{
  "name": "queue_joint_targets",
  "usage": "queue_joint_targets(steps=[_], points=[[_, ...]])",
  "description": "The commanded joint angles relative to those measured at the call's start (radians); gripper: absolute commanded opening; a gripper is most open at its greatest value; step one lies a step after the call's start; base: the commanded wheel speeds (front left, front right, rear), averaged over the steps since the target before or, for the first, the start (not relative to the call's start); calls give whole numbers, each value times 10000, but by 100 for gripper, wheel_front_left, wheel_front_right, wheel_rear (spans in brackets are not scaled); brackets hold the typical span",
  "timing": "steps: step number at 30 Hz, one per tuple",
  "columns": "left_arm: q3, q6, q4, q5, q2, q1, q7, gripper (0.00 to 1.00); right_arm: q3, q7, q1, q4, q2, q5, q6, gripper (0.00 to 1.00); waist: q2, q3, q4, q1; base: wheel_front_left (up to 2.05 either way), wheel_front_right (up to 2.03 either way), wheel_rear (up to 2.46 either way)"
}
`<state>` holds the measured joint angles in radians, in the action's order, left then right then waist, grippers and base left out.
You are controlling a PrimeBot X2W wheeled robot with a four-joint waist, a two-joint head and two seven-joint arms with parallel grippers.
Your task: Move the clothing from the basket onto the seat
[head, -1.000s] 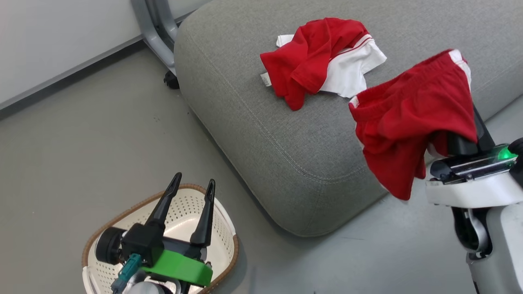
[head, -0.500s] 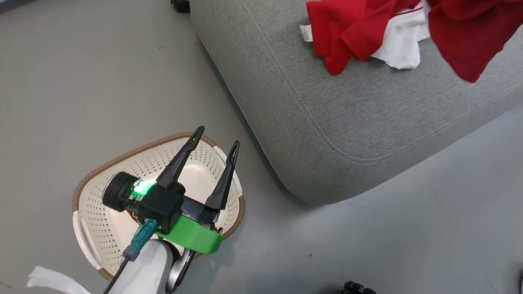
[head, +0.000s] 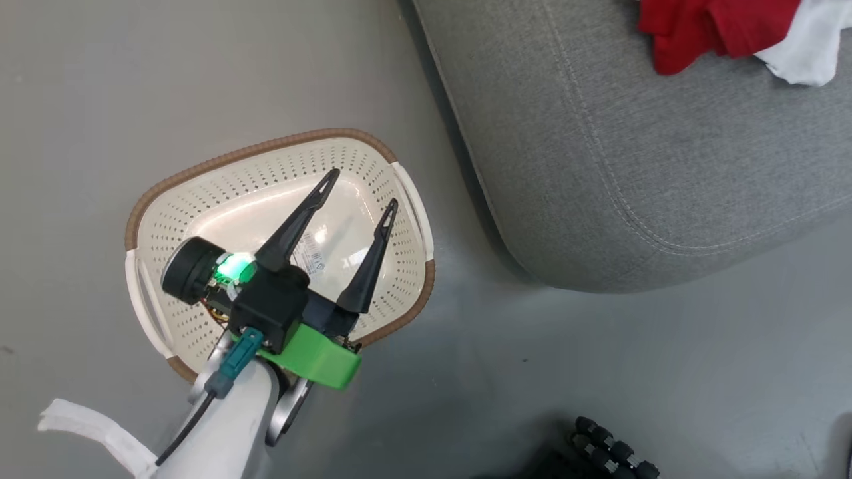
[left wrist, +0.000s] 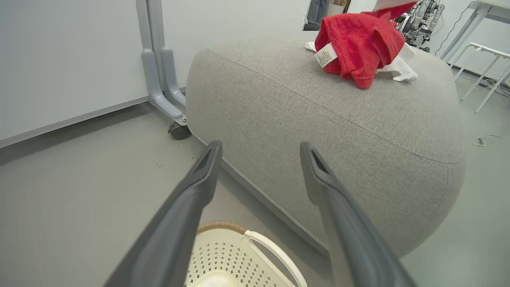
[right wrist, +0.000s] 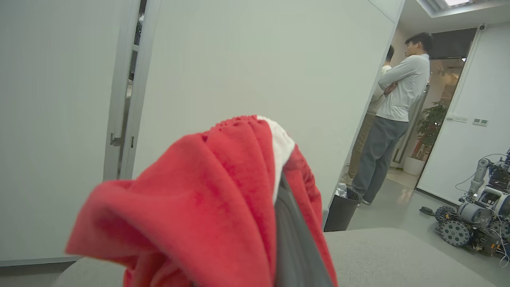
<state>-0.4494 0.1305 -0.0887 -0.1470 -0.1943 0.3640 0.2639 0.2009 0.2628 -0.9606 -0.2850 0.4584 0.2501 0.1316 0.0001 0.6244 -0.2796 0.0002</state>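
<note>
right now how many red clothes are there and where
2. A shirt lies crumpled on the grey seat; shorts hang from the shut right gripper above the seat. None visible in the basket, though the left gripper covers part of it.

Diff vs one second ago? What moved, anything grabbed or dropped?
The head view dipped toward the basket, the right gripper moved sideways with the shorts, and the left gripper came down. The right gripper is still shut on the shorts; nothing released. The left gripper stays open over the basket, and the shirt stays on the seat.
</note>
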Motion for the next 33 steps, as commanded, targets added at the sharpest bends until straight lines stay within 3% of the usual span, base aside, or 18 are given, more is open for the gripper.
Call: queue_joint_targets(steps=[1,16,17,18,19,33], points=[[-102,-5,-23,122,-64,285,5,100,-84,31,-183,-371,44,-150,-18,0,-1,724,665,-2,0,0,0],[-202,-4,-184,135,220,804,4,100,-1649,29,27,-3877,-373,-717,-18,0,-1,818,932,-2,0,0,0],[-180,-4,-193,119,227,794,4,100,-1714,29,31,-3966,-332,-726,-18,11,-1,781,921,-2,0,0,0],[-165,-4,-210,114,241,774,4,100,-1758,29,37,-4028,-270,-767,-18,46,-1,720,902,-2,0,0,0],[-158,-4,-217,140,253,746,4,100,-1732,29,38,-4073,-265,-704,-18,100,-1,674,887,-2,0,0,0],[226,-4,-397,-82,653,-336,4,100,-2480,29,1460,-3939,149,-379,-18,100,-1,-1592,623,-2,0,0,0]])
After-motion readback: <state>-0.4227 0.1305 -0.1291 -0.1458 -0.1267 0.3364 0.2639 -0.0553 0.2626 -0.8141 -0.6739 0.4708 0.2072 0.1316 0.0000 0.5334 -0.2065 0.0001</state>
